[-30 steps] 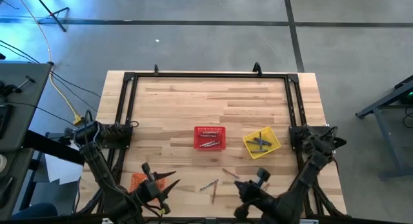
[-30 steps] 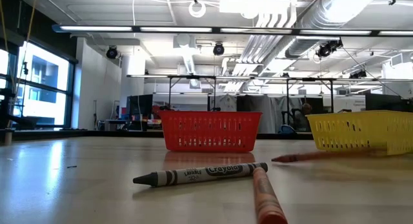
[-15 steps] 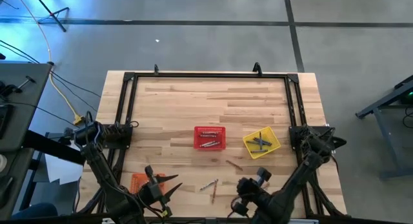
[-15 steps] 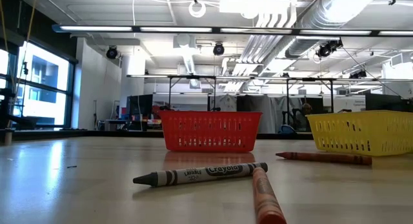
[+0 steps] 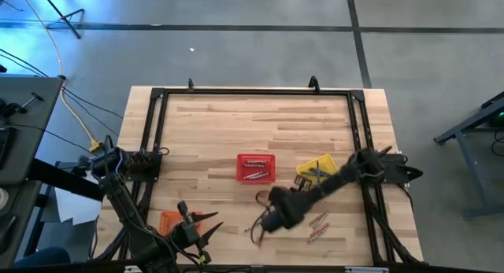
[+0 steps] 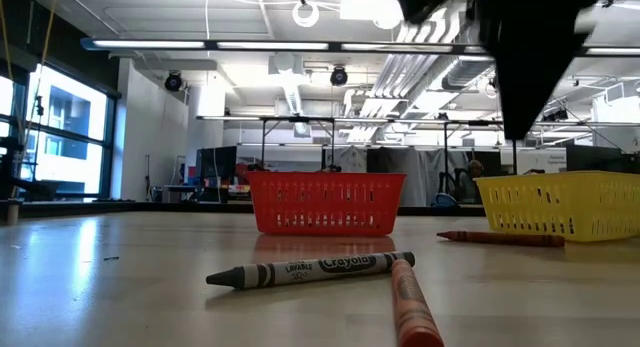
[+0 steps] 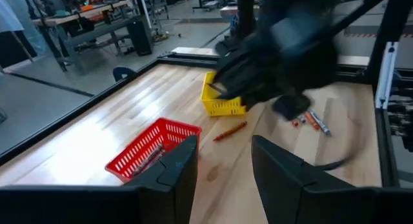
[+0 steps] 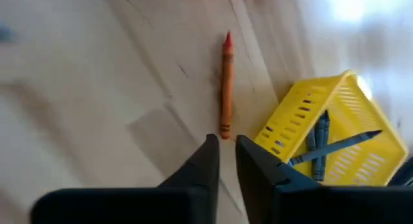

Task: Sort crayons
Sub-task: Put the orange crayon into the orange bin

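Loose crayons lie on the wood table. A grey crayon and an orange one lie near the front edge. A red-orange crayon lies beside the yellow basket, which holds bluish crayons. Two more crayons lie at the near right. The red basket holds grey ones. My right gripper hangs tipped down over the table just short of the red-orange crayon, with a narrow gap between its fingers and nothing in it. My left gripper waits open at the near left edge.
An orange basket stands beside my left gripper at the near left. A black frame runs along the table's far and side edges. My right arm reaches across the table in front of the yellow basket. Bare wood lies beyond the baskets.
My right gripper has swung from the table's near edge toward its middle and the red-orange crayon, tipping to point steeply down. Two crayons at the near right, hidden under that arm before, now show. The red-orange crayon has shifted a little toward the far edge.
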You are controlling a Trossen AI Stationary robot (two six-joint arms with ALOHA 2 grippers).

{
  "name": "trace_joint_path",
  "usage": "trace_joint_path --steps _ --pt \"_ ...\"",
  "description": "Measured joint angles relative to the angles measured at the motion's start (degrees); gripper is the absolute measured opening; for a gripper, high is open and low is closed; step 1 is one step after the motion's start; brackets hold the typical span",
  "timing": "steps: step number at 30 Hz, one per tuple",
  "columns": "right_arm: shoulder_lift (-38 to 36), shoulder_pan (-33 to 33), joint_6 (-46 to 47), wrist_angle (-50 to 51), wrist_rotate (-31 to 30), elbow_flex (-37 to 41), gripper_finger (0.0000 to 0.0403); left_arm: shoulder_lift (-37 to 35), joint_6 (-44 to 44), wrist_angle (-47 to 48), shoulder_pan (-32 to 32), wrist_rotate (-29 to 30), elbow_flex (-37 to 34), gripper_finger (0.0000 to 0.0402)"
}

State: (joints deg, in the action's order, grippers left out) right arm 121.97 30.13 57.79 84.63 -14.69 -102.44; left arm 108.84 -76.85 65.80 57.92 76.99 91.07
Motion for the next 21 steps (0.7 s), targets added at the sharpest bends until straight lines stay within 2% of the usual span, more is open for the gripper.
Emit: trace_joint_path --steps 3,10,15,21 --pt "0.0 -3.3 -4.0 -2.8 4.3 5.2 0.0076 0.0 0.0 0.0 0.4 0.0 0.0 0.0131" --pt "0.0 -7.0 -10.8 -6.2 3.3 10.7 0.0143 0.0 0.4 0.3 0.7 0.0 0.0 0.0131" --pt "0.0 -8.4 -12.5 -7.3 3.8 11.1 0.0167 0.0 0.6 0.3 0.7 -0.2 0.0 0.0131" --pt "0.0 -7.5 -12.4 -8.4 3.6 8.1 0.0171 -0.1 0.6 0.3 0.7 -0.3 0.0 0.0131"
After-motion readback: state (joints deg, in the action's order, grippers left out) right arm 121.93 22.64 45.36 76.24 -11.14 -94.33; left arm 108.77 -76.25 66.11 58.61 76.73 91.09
